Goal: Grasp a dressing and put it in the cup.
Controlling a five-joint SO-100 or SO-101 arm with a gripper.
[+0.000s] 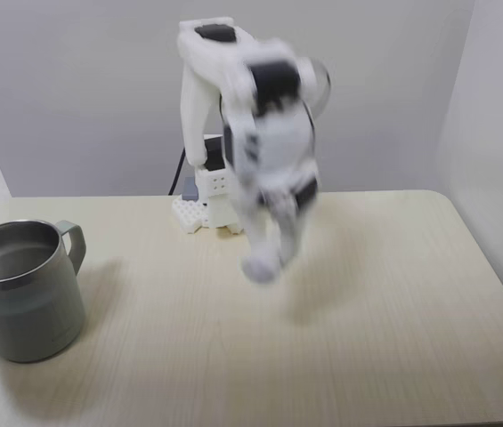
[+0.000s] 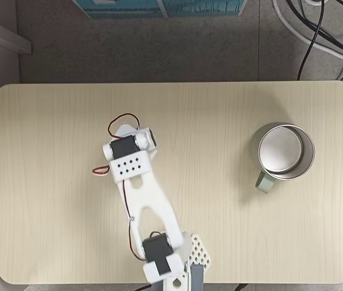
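Note:
The cup [image 1: 28, 316] is a grey steel mug with a loop handle, standing at the table's left edge in a fixed view and at the right [image 2: 259, 151] in the fixed view from above. Its shiny inside holds nothing. My white arm is motion-blurred. My gripper [image 1: 263, 261] points down near the table's middle, raised above the surface. A small white fuzzy lump, the dressing [image 1: 258, 269], sits at its tips, and the fingers look shut on it. From above, the wrist block [image 2: 129, 159] covers gripper and dressing.
The pale wooden table [image 1: 393, 294] has rounded corners, with walls close behind and to the right. The arm's base [image 1: 206, 209] stands at the far edge. Cables [image 2: 317, 36] lie on the floor beyond the table.

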